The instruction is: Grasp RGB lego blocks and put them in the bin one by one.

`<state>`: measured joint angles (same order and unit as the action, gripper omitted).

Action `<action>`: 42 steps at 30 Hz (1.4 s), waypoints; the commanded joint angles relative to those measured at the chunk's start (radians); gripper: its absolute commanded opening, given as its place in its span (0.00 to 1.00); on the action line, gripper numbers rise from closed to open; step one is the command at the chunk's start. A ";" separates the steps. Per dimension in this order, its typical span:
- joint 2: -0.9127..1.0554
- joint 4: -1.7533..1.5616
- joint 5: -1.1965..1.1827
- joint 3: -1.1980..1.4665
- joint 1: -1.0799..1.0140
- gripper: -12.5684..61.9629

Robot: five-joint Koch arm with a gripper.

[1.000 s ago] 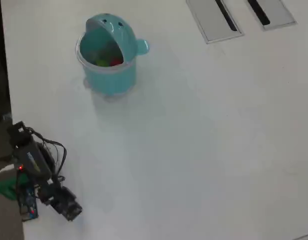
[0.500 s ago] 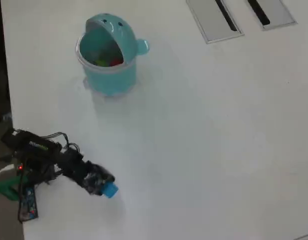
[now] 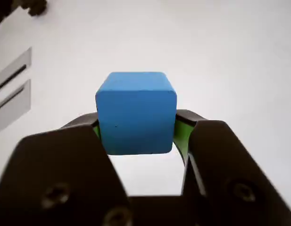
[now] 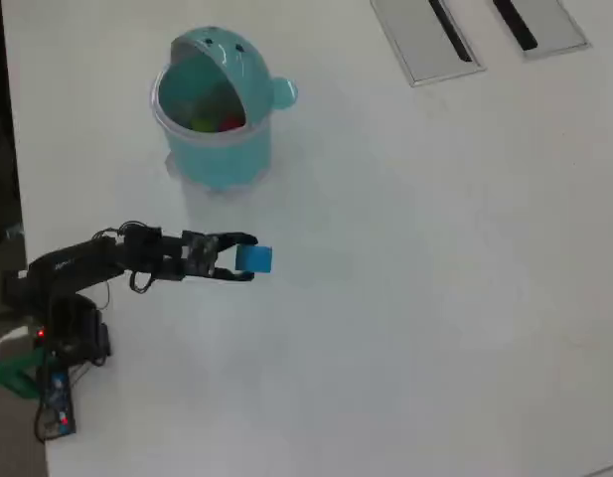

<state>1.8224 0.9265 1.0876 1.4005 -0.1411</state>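
A blue block [image 3: 136, 113] fills the middle of the wrist view, pinched between the two black jaws with green pads; my gripper [image 3: 136, 123] is shut on it above the white table. From above, the same blue block [image 4: 253, 259] sits at the tip of the gripper [image 4: 246, 257], with the arm stretched to the right. The teal bin [image 4: 215, 149] stands farther up in the overhead view, apart from the gripper, its hooded opening showing a red block [image 4: 229, 124] and a yellow-green block [image 4: 201, 125] inside.
Two flat grey panels with dark slots [image 4: 425, 38] lie at the top right of the overhead view, also seen as grey panels [image 3: 11, 96] at the wrist view's left edge. The arm's base [image 4: 43, 373] sits at the table's left edge.
The arm has swung from the lower left up and to the right, carrying the blue block toward the bin. The bin has not moved.
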 commanded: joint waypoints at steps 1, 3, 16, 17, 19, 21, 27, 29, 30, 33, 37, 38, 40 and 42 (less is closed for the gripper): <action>0.037 -0.143 0.025 -0.095 0.055 0.07; 0.038 -0.166 0.063 -0.078 0.109 0.07; 0.229 -0.334 0.247 0.175 0.508 0.07; 0.225 -0.353 0.255 0.173 0.520 0.07; 0.176 -0.407 0.290 0.135 0.597 0.07; 0.025 -0.538 0.334 0.003 0.723 0.07; -0.187 -0.738 0.371 -0.092 0.951 0.07; -0.238 -0.742 0.385 -0.129 0.979 0.07; -0.291 -0.744 0.391 -0.173 0.997 0.07; -0.370 -0.742 0.403 -0.255 0.997 0.07; -0.400 -0.741 0.437 -0.253 0.996 0.08; -0.403 -0.742 0.459 -0.250 0.996 0.12; -0.428 -0.770 0.457 -0.249 0.982 0.27; -0.428 -0.790 0.457 -0.222 0.968 0.31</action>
<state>1.3775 0.2638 1.5294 1.2471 0.8360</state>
